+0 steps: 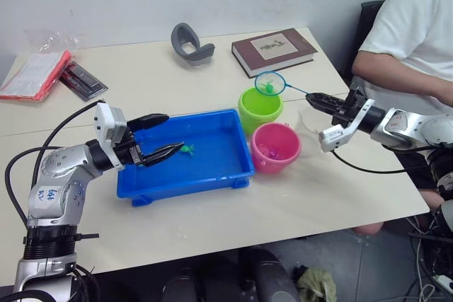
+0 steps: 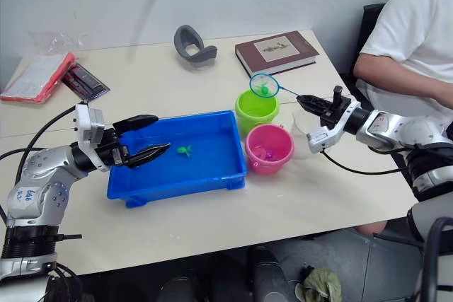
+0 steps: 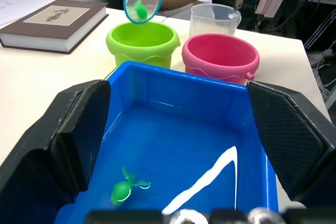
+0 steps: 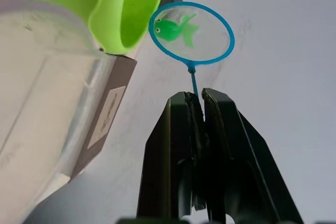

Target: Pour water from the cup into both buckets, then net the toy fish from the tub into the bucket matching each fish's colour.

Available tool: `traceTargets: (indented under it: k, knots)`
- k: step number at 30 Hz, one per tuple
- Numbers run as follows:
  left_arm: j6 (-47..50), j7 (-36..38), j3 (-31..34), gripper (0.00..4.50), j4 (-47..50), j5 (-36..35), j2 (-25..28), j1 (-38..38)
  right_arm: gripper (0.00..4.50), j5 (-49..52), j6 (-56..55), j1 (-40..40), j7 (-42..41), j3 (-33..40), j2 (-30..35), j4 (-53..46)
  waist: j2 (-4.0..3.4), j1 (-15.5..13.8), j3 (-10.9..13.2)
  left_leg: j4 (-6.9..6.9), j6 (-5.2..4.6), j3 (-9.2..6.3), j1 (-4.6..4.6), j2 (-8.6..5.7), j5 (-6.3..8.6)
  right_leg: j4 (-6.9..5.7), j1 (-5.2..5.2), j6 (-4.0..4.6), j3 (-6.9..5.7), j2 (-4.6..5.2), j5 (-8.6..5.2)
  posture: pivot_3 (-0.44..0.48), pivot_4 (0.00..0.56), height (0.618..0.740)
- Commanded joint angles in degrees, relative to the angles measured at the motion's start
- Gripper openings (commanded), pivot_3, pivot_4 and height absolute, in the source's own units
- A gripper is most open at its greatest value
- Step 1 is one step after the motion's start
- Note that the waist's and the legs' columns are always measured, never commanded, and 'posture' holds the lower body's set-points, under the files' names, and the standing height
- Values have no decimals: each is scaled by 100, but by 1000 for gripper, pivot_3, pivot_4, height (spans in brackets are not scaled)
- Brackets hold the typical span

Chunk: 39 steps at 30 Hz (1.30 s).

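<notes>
One blue tub (image 1: pixel 212 175), two buckets, lime green (image 1: pixel 260 109) and pink (image 1: pixel 275 148), one clear cup (image 3: pixel 214 19), one net (image 1: pixel 270 83), two green toy fish, netted (image 4: pixel 175 29) and in the tub (image 1: pixel 187 149), and one book (image 1: pixel 273 50).

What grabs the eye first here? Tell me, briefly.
The bright blue tub at the table's middle stands out, with one green toy fish left in it and the open left gripper over its end. Beside it, the right gripper holds the net, carrying another green fish, above the lime green bucket; the pink bucket sits alongside.
</notes>
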<state>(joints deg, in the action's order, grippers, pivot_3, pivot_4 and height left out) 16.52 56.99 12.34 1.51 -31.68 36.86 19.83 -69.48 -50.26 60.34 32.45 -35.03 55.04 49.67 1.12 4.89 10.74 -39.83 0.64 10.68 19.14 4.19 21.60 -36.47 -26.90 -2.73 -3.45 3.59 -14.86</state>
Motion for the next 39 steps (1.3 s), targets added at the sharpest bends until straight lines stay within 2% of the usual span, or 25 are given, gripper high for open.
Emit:
traceTargets:
  k: [1,2,5,8,10,14,17,21,24,25,27,29,30,31,35,39]
  knots:
    - [-120,-11,67,4458,155,-9,6,2,0,194,298,325,144,210,53,285,0,3,0,0,1,1,0,2,0,0,-1,0,1,0,0,0,150,740]
    - [-130,-31,85,4458,145,-12,-3,4,0,264,430,398,146,275,38,417,0,3,0,1,1,4,2,1,0,-1,-5,0,3,-1,0,0,150,740]
    - [-115,-38,33,4458,191,-11,-25,-24,0,-63,-209,185,262,-191,75,-118,0,2,0,6,-1,26,6,-5,-1,-16,-30,0,29,-1,0,0,150,740]
    - [-141,-107,73,4458,179,-10,-49,-28,0,147,215,320,252,33,3,292,1,4,0,11,3,39,7,-5,-1,-17,-43,1,39,-2,1,0,150,740]
    - [-111,-99,58,4458,221,-26,-47,-50,0,-57,-247,155,319,-215,33,-181,1,4,-1,15,1,65,6,-19,-2,-37,-59,1,61,-3,1,0,150,740]
    - [-156,-115,104,4458,164,-12,-34,-42,0,57,195,361,356,-42,28,239,1,10,-1,17,3,72,4,-23,-2,-37,-65,1,67,-2,0,0,150,740]
    - [-112,-143,112,4458,191,-46,-41,-45,0,-75,-141,268,351,-274,35,-26,1,10,-1,17,2,76,4,-22,-2,-38,-65,1,70,-3,0,0,150,740]
    - [-157,-164,163,4458,230,-25,-14,-91,0,559,-95,269,76,164,52,219,1,24,-1,19,3,78,3,-23,-3,-38,-67,1,71,-4,0,0,150,740]
    - [-172,-62,239,4458,286,-43,101,-239,0,1486,-851,169,-599,444,61,77,1,33,-1,22,3,79,1,-24,-3,-37,-66,1,73,-6,0,0,150,740]
    - [-188,-14,322,4458,292,-69,167,-307,0,2097,-1160,142,-1133,549,18,72,1,39,-1,22,3,79,1,-23,-3,-36,-66,1,72,-6,0,0,150,740]
    - [-217,97,546,4458,301,-136,328,-471,0,3988,-1443,-7,-2673,587,-94,-160,2,60,0,22,3,79,0,-23,-3,-36,-66,1,71,-7,0,0,150,740]
    - [-234,225,799,4458,267,-196,509,-679,0,7216,231,-784,-5241,539,-102,-1878,2,83,-1,23,3,77,-6,-20,-3,-35,-61,1,71,-10,0,0,150,740]
    - [-241,264,870,4458,248,-208,566,-745,0,8333,1060,-1106,-6155,591,-81,-2619,5,76,-2,23,4,71,-10,-9,-3,-32,-56,1,67,-12,0,0,150,740]
    - [-276,326,961,4458,214,-207,637,-832,0,9136,1779,-1334,-6644,728,-69,-3333,4,61,-2,22,3,31,-12,17,-3,-34,-53,1,67,-13,0,0,150,740]
    - [-355,553,1401,4458,37,-212,901,-1215,0,10835,4583,-1803,-7436,955,112,-5561,2,-26,0,-10,-7,15,2,20,3,-49,-59,7,62,-3,6,0,150,740]
    - [-482,639,1620,4458,-130,-167,1000,-1480,0,10979,5874,-2046,-7396,1272,-101,-6438,19,-141,-11,-17,-10,10,4,26,11,-39,-55,21,40,-1,12,0,150,740]
